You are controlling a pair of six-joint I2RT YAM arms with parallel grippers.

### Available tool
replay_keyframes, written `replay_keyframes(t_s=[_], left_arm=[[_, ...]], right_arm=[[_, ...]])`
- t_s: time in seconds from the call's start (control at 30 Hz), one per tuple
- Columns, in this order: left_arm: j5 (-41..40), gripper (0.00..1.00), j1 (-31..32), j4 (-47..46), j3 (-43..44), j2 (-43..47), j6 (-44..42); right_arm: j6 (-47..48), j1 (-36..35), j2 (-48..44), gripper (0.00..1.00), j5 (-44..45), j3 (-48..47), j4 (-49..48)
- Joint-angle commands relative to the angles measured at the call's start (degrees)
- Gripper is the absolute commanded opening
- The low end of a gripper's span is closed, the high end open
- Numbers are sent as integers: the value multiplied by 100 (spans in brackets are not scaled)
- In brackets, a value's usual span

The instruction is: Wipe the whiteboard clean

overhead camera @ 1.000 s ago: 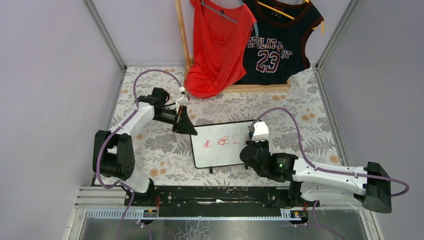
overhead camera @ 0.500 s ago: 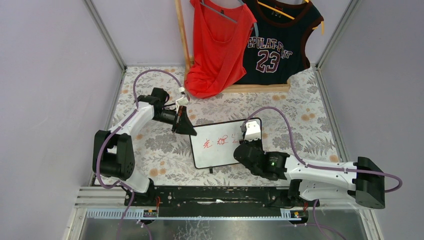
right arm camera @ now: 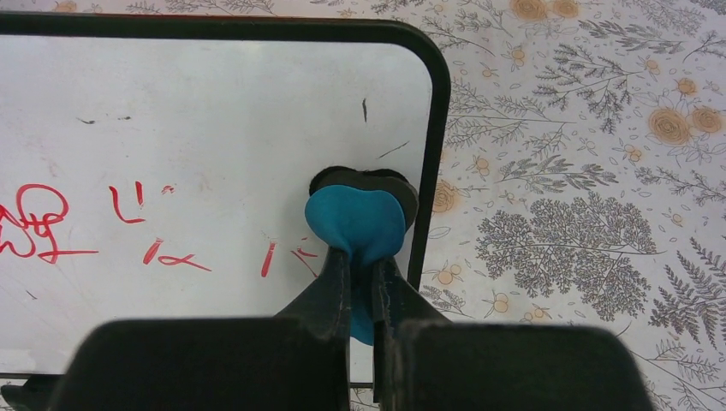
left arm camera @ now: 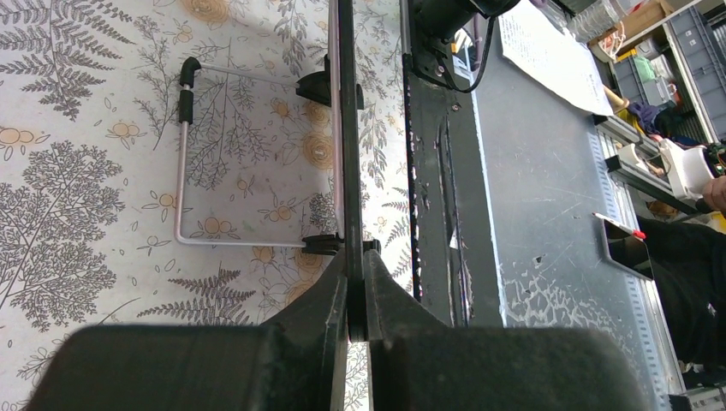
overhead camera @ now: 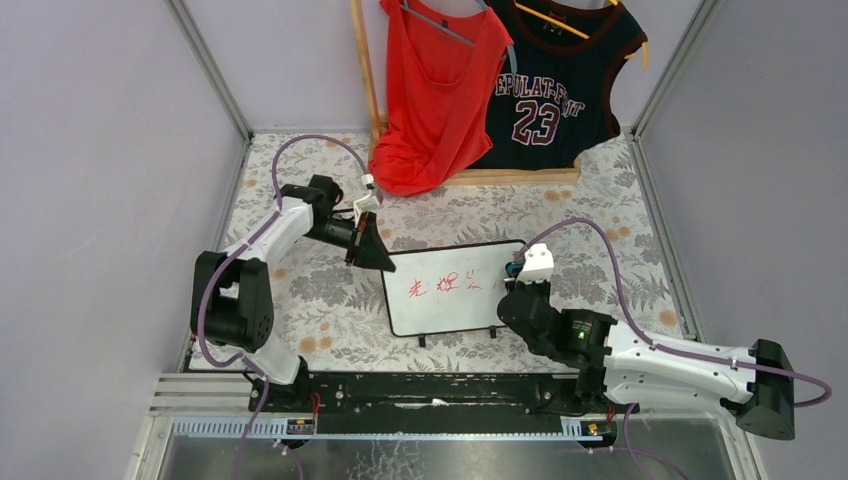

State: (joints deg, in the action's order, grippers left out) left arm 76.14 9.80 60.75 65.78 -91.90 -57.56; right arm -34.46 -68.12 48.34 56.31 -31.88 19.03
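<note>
The whiteboard (overhead camera: 445,300) stands tilted on the floral cloth at mid-table, with red handwritten characters (overhead camera: 440,284) across its middle. My left gripper (overhead camera: 383,262) is shut on the board's top left corner; the left wrist view shows the black frame edge (left arm camera: 347,128) pinched between the fingers (left arm camera: 355,287). My right gripper (right arm camera: 360,267) is shut on a blue eraser (right arm camera: 355,221), which presses on the whiteboard (right arm camera: 214,111) close to its right frame. Red strokes (right arm camera: 163,255) lie left of the eraser.
A wooden rack at the back holds a red shirt (overhead camera: 435,90) and a black "23" jersey (overhead camera: 555,85). The board's wire stand (left arm camera: 181,180) rests on the cloth behind it. A black rail (overhead camera: 430,390) runs along the near edge.
My right arm swept the eraser a little left over the board's right part, then back to the right edge. The left gripper kept its hold on the corner.
</note>
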Motion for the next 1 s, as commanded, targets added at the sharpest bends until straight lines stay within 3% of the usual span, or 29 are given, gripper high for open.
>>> replay_keyframes(t_s=[0.0,0.3,0.57,0.7,0.97], left_arm=[[-286,0,138,852,150,-258,-1023],[-297,0,140,851,167,-279,-1024],[-328,0,144,635,123,-273,-796],[-342,0,136,579,125,-290,-731],[-335,0,142,552,146,-337,-704]], right_arm=[[-25,52,54,0,32,67,80],[8,-5,240,0,-747,233,-806],[-47,-289,1069,0,-725,-196,-1046],[-188,-290,757,0,-498,-119,-827],[-678,-292,-335,0,26,144,607]])
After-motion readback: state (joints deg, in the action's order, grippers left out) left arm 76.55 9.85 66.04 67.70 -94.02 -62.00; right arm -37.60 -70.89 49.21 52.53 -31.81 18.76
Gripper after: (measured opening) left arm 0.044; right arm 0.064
